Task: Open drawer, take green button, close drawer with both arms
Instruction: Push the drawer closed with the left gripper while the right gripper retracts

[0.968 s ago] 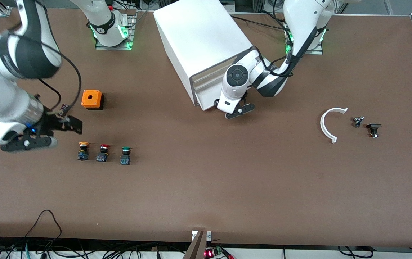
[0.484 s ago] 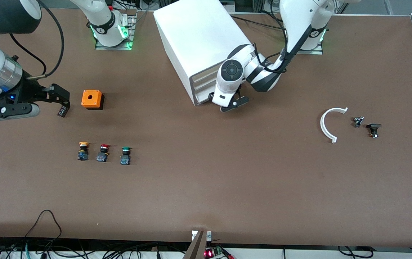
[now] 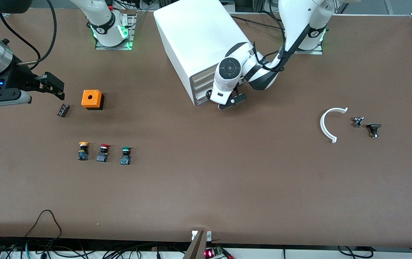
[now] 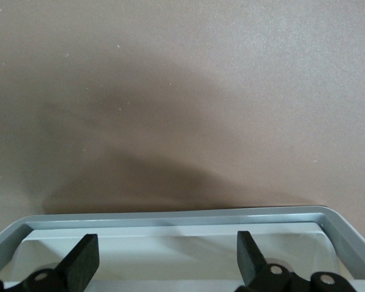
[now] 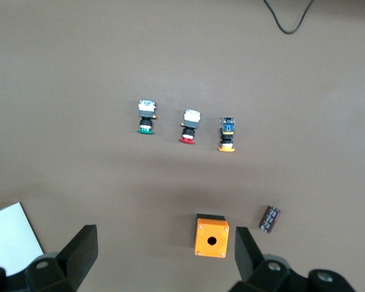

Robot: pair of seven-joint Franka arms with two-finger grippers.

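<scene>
The left claw (image 3: 232, 101), fingers apart, sits at the drawer (image 3: 201, 94) front mid-frame; the right claw (image 3: 55, 87), also apart, hovers upper left over the desk (image 3: 206, 187).

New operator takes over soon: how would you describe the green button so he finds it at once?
Start at the orange box toward the right arm's end of the table. Nearer the front camera stand three push buttons in a row. The green button is the end one closest to the table's middle, beside the red-capped button.

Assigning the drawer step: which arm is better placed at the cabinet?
Left, probably. The left gripper is open at the white cabinet front, at the drawer edge. The right gripper is open near the orange box.
</scene>
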